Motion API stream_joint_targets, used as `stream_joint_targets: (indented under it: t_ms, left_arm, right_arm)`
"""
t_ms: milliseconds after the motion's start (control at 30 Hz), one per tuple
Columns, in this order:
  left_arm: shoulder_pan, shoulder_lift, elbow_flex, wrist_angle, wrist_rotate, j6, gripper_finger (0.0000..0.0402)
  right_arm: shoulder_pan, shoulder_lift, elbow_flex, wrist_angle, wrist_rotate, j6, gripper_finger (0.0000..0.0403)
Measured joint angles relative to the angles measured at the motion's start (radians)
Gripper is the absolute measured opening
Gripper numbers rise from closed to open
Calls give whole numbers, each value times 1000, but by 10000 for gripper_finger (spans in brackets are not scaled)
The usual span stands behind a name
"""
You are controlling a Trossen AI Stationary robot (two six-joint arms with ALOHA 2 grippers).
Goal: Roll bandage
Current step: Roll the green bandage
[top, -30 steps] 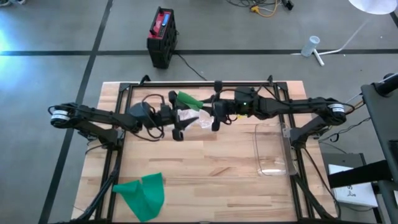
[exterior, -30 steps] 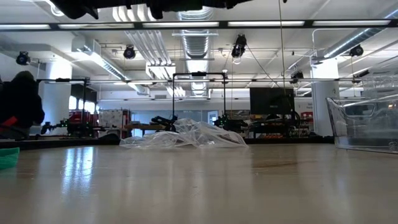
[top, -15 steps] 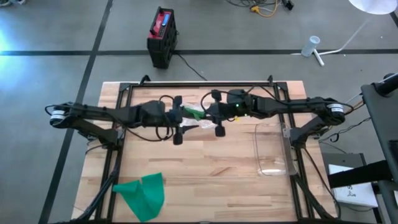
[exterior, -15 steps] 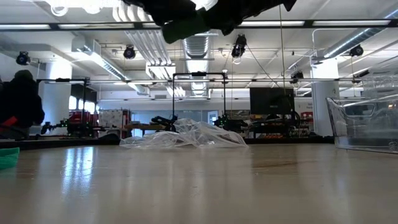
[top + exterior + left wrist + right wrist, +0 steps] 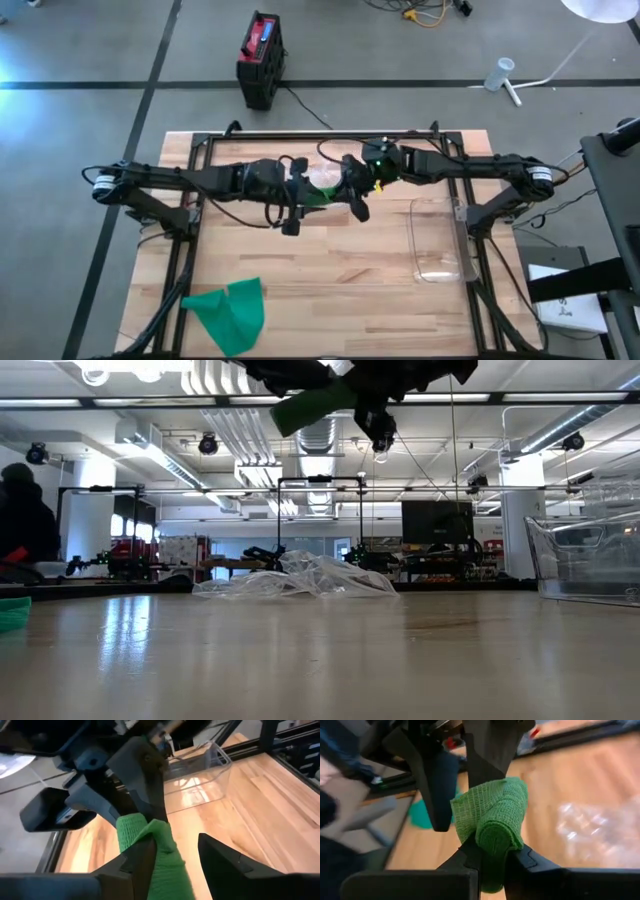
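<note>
At the centre of the high view, 2 grippers meet above the table (image 5: 330,270) over a green bandage (image 5: 320,196) — the right gripper (image 5: 352,197) clamped on its rolled end, the left gripper (image 5: 291,208) with jaws parted around the loose strip. Another green bandage (image 5: 228,315) lies lower left.

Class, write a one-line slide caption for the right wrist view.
Right gripper pinching a green bandage roll while the left gripper meets it.

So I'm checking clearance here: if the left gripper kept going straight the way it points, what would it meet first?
Probably the right gripper: it sits just ahead of the left gripper, clamped on the same green bandage. Depth is hard to judge.
</note>
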Motion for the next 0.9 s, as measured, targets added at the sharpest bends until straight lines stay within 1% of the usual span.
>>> stream_joint_targets:
  t_ms: [67,200,267,400,600,733,833,900]
  left_arm:
    - [0,14,-3,12,6,0,147]
    - [1,61,-22,49,7,-7,143]
    - [5,91,-23,81,27,-7,143]
    - [24,125,-18,143,91,37,147]
    - [35,154,-14,247,89,94,155]
    - [37,173,-14,340,76,94,149]
    - [37,171,-14,358,74,100,141]
    - [36,171,-14,364,85,106,137]
  right_arm:
    - [-18,1,12,-50,-51,27,34]
    - [-45,1,23,-193,-66,70,34]
    - [-52,1,28,-247,-82,81,34]
    - [-71,3,56,-330,-172,85,34]
    - [-100,2,137,-506,-178,42,34]
    - [-112,2,166,-526,-115,46,34]
    - [-116,2,173,-521,-124,46,34]
    - [-116,2,173,-532,-163,46,34]
